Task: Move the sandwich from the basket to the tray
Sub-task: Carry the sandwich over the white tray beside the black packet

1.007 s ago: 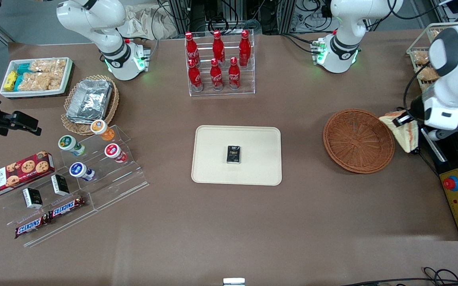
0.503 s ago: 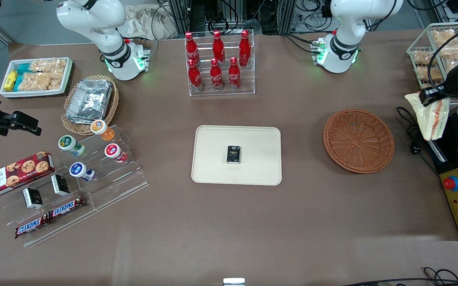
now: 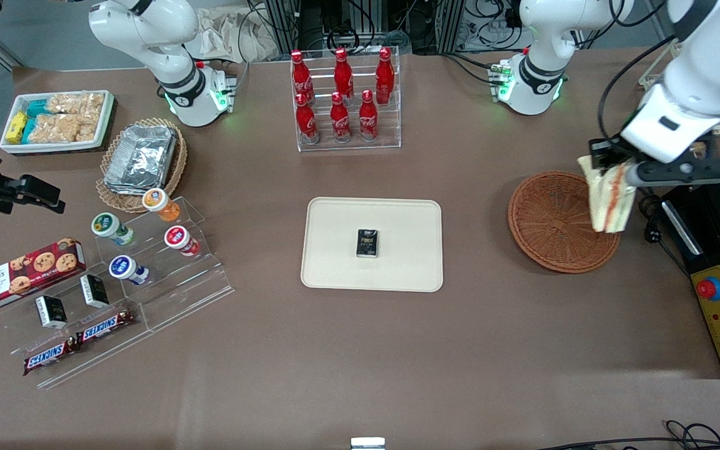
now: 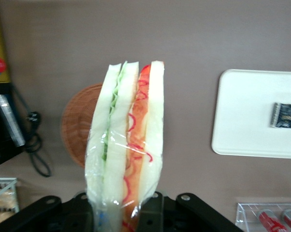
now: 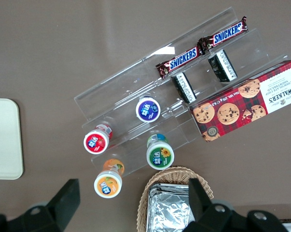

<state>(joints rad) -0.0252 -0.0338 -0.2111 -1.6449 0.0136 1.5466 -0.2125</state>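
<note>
While gripper [image 3: 610,164] holds sandwich [image 3: 610,199], basket [image 3: 554,225] seemingly empty.

I'm looking down on the brown table [image 3: 360,362]. The cream tray [image 3: 335,250] sits mid-table, the reddish wicker basket [image 3: 554,225] toward the working arm's end. The gripper [image 3: 610,164] hangs above that basket's rim, clamped on the sandwich [image 3: 610,200] (not on the table). Farther from the front camera stands a cola bottle rack [image 3: 347,100]; toward the parked arm's end, a tan basket of foil containers [image 3: 141,159], a cookie box [image 3: 25,275].

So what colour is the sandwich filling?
Orange-red and green between white bread; the sandwich, held by the tool, shows best in the left wrist view.
</note>
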